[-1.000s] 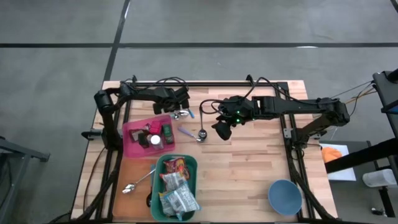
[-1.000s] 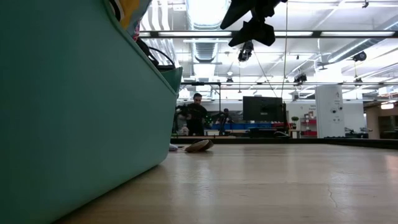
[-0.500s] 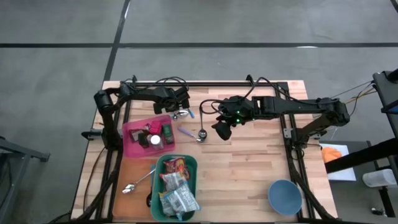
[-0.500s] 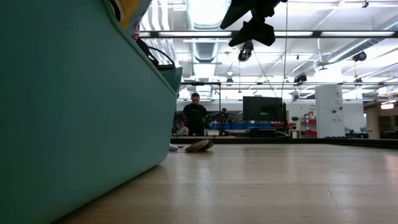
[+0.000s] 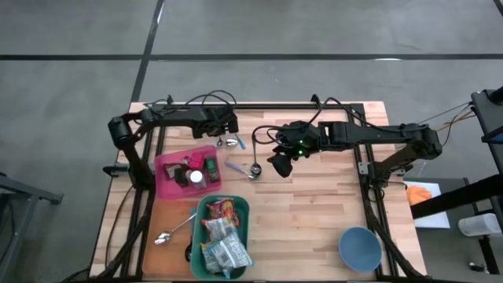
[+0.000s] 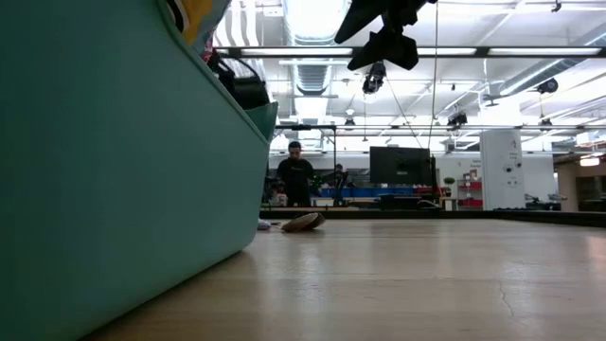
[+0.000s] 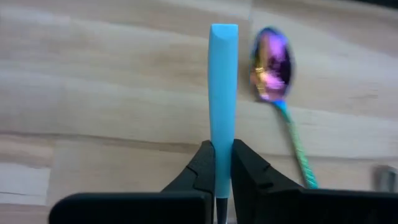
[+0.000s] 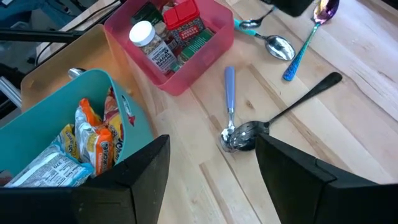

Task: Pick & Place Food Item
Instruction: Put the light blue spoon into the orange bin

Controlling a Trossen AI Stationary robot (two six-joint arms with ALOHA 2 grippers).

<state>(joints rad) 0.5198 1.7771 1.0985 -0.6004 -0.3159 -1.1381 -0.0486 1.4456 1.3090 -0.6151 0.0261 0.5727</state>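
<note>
Left jaws (image 7: 222,163) clamped on a flat light-blue handle (image 7: 223,87); its squared end stands out past my fingertips (image 7: 202,165), over bare bench (image 7: 93,93). Just beside it on the wood lies an iridescent spoon (image 7: 273,65), bowl purple, stem running teal.

From above, my left jaws (image 5: 226,126) sit at the far-left part of the bench, just past the far rim of the pink bin (image 5: 163,169).

Right jaws (image 8: 208,158) hang apart, holding nothing, above the middle of the bench; from above they show as a dark mass (image 5: 281,163). Under them: a blue-handled spoon (image 8: 229,99) and a black-handled spoon (image 8: 283,112), bowls touching. A silver spoon (image 8: 273,42) lies near the pink bin (image 8: 214,46).

Food items, none in either jaws:
- Pink bin holds a white-capped jar (image 8: 152,46) and red and green packets (image 8: 186,28).
- Teal bin (image 8: 140,127), near edge of the bench beside the pink one, holds orange snack packets (image 8: 96,140) and a silvery wrapper (image 8: 43,168).

Both bins are well apart from my right jaws; the pink bin is near my left.

A blue bowl (image 5: 360,248) sits at the near-right corner. Another spoon (image 5: 169,233) lies left of the teal bin (image 5: 199,212).
</note>
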